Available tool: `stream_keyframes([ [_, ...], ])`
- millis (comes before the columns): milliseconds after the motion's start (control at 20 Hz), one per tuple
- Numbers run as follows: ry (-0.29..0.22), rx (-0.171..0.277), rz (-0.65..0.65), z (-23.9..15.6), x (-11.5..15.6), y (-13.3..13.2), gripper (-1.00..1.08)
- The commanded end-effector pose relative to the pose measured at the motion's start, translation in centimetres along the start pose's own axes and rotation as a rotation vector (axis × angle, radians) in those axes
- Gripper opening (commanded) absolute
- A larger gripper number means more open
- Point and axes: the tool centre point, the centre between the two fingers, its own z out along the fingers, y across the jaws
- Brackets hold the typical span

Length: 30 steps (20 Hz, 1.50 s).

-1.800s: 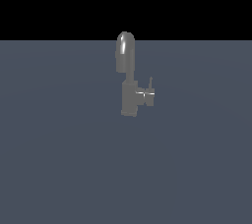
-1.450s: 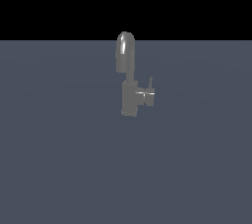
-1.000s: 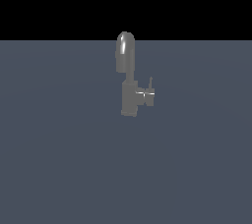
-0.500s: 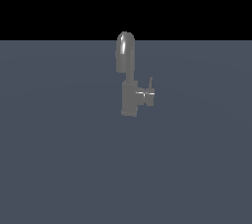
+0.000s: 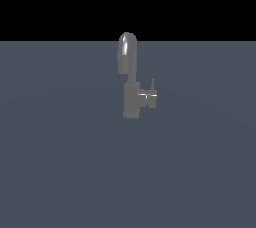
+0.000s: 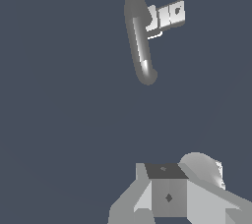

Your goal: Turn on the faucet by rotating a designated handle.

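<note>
The grey faucet stands upright on the flat dark grey floor, its thick arched spout on top. The handle is a short stub on the side toward the exterior view's right, with a thin lever pointing up and a bright highlight. The wrist view shows the faucet from above, with the handle beside the spout. Grey parts of my gripper show at the edge of the wrist view, well apart from the faucet. I cannot tell how its jaws stand. The gripper is not in the exterior view.
The dark grey floor spreads flat around the faucet in every direction. A black background lies beyond its far edge. No other objects show.
</note>
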Motion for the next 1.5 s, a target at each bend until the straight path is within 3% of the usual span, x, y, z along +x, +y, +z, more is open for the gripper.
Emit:
stream_keyframes([
  [0,-0.034,0.040,0.042,0.2,1.7,0.0,-1.00],
  [850,-0.279,0.331,0.341,3.3,13.2,1.9,-1.00],
  [1450,-0.490,0.581,0.598,8.6,21.4,4.9,-1.00],
])
